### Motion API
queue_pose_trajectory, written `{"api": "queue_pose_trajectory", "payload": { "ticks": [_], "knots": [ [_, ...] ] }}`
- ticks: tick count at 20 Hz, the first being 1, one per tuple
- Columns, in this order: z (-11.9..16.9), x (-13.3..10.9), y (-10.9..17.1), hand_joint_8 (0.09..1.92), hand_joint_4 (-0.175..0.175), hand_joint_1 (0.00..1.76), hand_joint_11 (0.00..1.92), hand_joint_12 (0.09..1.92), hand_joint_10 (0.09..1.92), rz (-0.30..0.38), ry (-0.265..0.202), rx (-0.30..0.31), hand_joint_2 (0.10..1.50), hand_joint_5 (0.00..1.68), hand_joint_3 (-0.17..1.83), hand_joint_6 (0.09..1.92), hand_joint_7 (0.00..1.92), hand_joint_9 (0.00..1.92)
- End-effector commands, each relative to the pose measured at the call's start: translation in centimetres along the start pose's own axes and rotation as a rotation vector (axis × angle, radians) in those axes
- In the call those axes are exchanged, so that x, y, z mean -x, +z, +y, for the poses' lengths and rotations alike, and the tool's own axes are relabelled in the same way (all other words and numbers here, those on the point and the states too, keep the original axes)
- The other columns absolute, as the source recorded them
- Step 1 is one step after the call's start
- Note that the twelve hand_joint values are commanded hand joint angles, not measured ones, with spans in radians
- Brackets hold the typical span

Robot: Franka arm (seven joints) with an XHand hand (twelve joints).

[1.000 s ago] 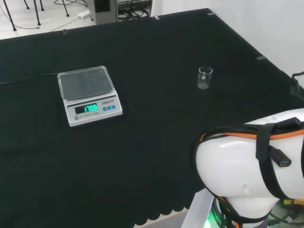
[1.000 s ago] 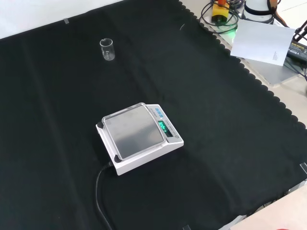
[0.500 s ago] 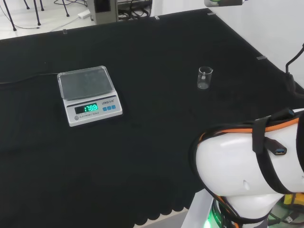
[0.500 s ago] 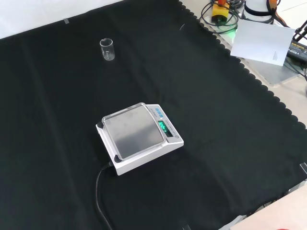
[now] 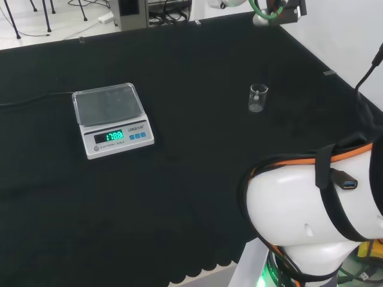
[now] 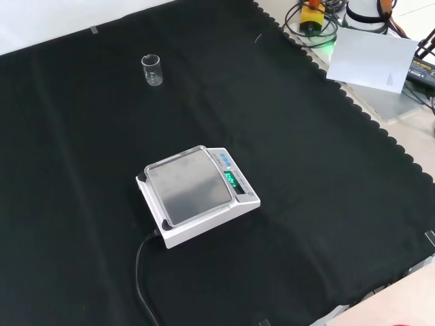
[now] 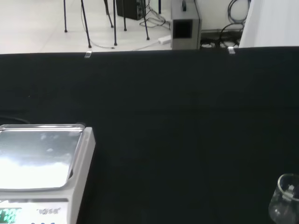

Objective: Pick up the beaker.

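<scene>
Nearest in head view: the arm's big white link (image 5: 311,221) w/ orange and black cables strapped across it, low at the view's right. Hand state – cannot tell; no view gives a clear look at it. At the head view's top edge a small grey-white piece of the arm's end (image 5: 276,8) w/ a green cable hangs above the far side of the tabletop (image 5: 197,179), which is covered in black cloth.

Beaker (image 5: 258,98) – small, clear, upright on the cloth, standing alone w/ nothing touching it. In head view it sits beyond the white link and below that arm-end piece, well apart from both. Front view has the beaker (image 6: 152,70) in the upper left, bare cloth all round. Wrist view catches the beaker (image 7: 285,203) close to the camera, partly cut by the picture's edge, so it lies ahead of the hand, not in it.

Scale (image 5: 112,119): white body, silver pan, green lit display. Well apart from the beaker, on the cloth. Front view shows the scale (image 6: 197,195) mid-cloth w/ a black cord (image 6: 139,285) running from its back corner toward the view's bottom. Wrist view also has the scale (image 7: 42,163) near the camera, about level w/ the beaker, wide bare cloth between them.

Farther off: the cloth's far edge, then a light floor w/ a grey box (image 7: 184,30) and loose cables. Front view: a white sheet (image 6: 372,60) lies off the cloth by the arm's base.
</scene>
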State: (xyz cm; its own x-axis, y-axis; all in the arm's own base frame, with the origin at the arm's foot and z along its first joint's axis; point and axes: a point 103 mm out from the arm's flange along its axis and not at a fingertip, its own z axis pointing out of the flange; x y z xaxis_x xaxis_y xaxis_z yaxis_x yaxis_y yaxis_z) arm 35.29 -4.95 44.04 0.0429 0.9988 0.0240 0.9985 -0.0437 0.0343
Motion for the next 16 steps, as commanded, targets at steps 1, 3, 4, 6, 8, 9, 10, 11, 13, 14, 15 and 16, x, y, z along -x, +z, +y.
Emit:
{"api": "queue_pose_trajectory", "payload": {
  "ticks": [1,3,4,6,8,9,10,11,13,14,15,16],
  "knots": [
    [1.7,1.7,4.7,0.72,-0.014,0.76,0.24,1.41,0.79,-0.009,0.026,0.004,1.08,0.41,-0.17,0.25,0.33,0.51],
    [2.4,2.2,6.0,0.72,-0.014,0.76,0.24,1.41,0.79,-0.008,0.038,-0.007,1.08,0.41,-0.17,0.25,0.34,0.52],
    [2.8,2.5,6.6,0.72,-0.015,0.76,0.25,1.41,0.79,-0.006,0.045,-0.015,1.08,0.41,-0.17,0.26,0.34,0.52],
    [3.4,3.1,7.8,0.72,-0.015,0.77,0.25,1.41,0.79,-0.004,0.048,-0.002,1.08,0.41,-0.17,0.26,0.34,0.52],
    [3.7,3.6,9.0,0.72,-0.016,0.77,0.26,1.40,0.79,-0.007,0.042,0.041,1.08,0.42,-0.17,0.27,0.35,0.54],
    [3.8,3.8,9.5,0.73,-0.017,0.77,0.27,1.40,0.79,-0.008,0.037,0.076,1.08,0.43,-0.17,0.28,0.37,0.55],
    [3.9,3.9,10.0,0.73,-0.019,0.78,0.30,1.39,0.77,-0.024,0.027,0.115,1.08,0.46,-0.17,0.33,0.41,0.59],
    [4.0,3.9,10.5,0.72,-0.021,0.79,0.34,1.37,0.76,-0.048,0.025,0.137,1.08,0.48,-0.17,0.41,0.46,0.64],
    [4.3,4.1,11.4,0.73,-0.025,0.81,0.44,1.34,0.73,-0.054,0.019,0.155,1.08,0.53,-0.17,0.58,0.56,0.73],
    [4.6,4.4,11.7,0.73,-0.026,0.82,0.47,1.33,0.73,-0.051,0.030,0.131,1.08,0.55,-0.17,0.64,0.59,0.77],
    [4.9,4.7,12.0,0.73,-0.027,0.83,0.49,1.32,0.73,-0.055,0.045,0.093,1.08,0.56,-0.17,0.68,0.61,0.79],
    [5.2,4.9,12.3,0.73,-0.026,0.83,0.49,1.32,0.73,-0.059,0.060,0.056,1.08,0.55,-0.17,0.71,0.61,0.78]
  ]
}}
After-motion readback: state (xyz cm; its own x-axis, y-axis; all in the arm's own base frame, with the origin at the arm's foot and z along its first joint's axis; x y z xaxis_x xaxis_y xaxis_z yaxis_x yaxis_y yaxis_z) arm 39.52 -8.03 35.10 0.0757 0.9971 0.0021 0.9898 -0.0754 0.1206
